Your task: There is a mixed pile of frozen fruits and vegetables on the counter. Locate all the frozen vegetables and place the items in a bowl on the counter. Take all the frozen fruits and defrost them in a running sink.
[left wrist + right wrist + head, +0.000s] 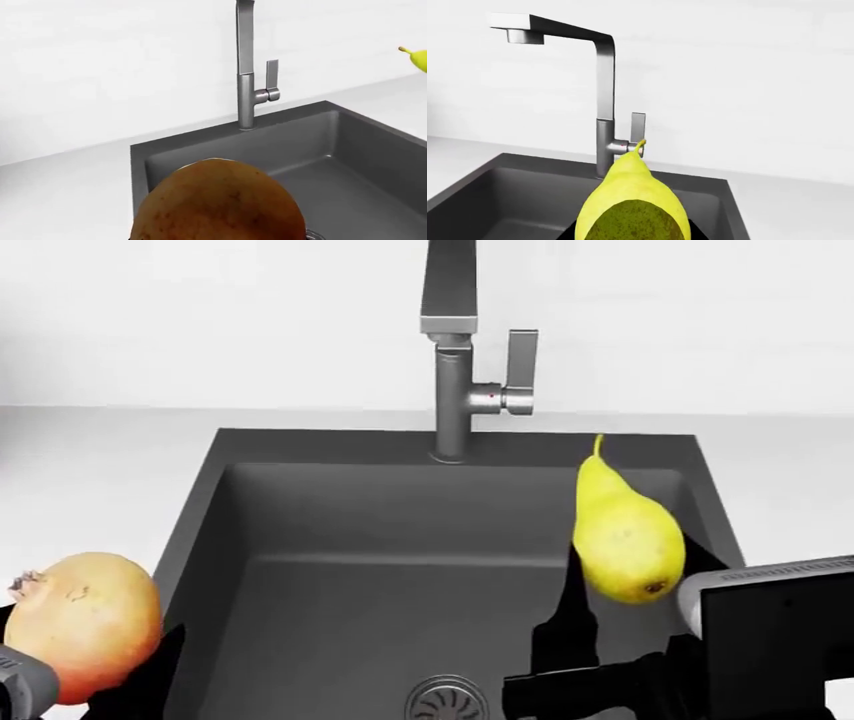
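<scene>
The yellow pear (pixel 627 535) is being held stem-up over the right side of the sink (pixel 334 530), above the basin floor, with its thin stem pointing toward the back wall. Its skin is being shown as smooth and glossy yellow with a small dark spot near the base. It is being gripped by the right gripper (pixel 667 640), whose dark body is showing at the lower right of the head view; the jaws are being closed on the pear. The tan-brown round fruit (pixel 83 625) is being carried at the left edge of the sink, over the rim, with mottled orange-tan skin and a small dried tip. It is being clamped by the left gripper (pixel 40 680), only partly seen. The basin is being rendered dark grey and matte, with a round metal drain (pixel 445 700) at its near side. The grey square-section faucet (pixel 451 350) is standing behind it, its lever handle (pixel 522 370) upright. The white counter (pixel 94 470) is surrounding the sink beneath a plain white wall.
</scene>
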You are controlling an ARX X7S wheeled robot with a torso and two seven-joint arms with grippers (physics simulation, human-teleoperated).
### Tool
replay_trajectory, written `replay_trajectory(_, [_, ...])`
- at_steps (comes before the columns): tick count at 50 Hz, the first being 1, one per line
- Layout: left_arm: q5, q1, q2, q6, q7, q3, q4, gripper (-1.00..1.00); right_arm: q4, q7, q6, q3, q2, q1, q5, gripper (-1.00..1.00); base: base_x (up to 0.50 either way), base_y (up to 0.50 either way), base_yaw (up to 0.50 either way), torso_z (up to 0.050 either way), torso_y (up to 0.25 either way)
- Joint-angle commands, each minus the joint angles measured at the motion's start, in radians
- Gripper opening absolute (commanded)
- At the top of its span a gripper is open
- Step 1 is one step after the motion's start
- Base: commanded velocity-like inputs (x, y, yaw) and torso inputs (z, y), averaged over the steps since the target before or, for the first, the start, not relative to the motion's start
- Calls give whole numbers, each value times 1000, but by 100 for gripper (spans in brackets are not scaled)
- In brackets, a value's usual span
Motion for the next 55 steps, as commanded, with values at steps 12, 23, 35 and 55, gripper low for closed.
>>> replay_trajectory(12, [-40,5,-14,14,-30,-19,15,-100,141,-113,83,-169,-111,97,-75,-100,86,0,0,0,1])
replay_trajectory(23, [-34,0,-11,15,-32,-8,12,-100,497,-311,94,-322,-284,244,-159,-100,0,0,0,1,0])
replay_trajectory(35, [-46,22,-34,32,-26,-34,20,-100,932,-491,19,-414,-460,366,-257,-100,0,0,0,0,1])
replay_trajectory(55, [-45,20,-37,39,-28,-32,13,-100,1510,-716,-208,-523,-686,441,-401,-100,0,0,0,0,1])
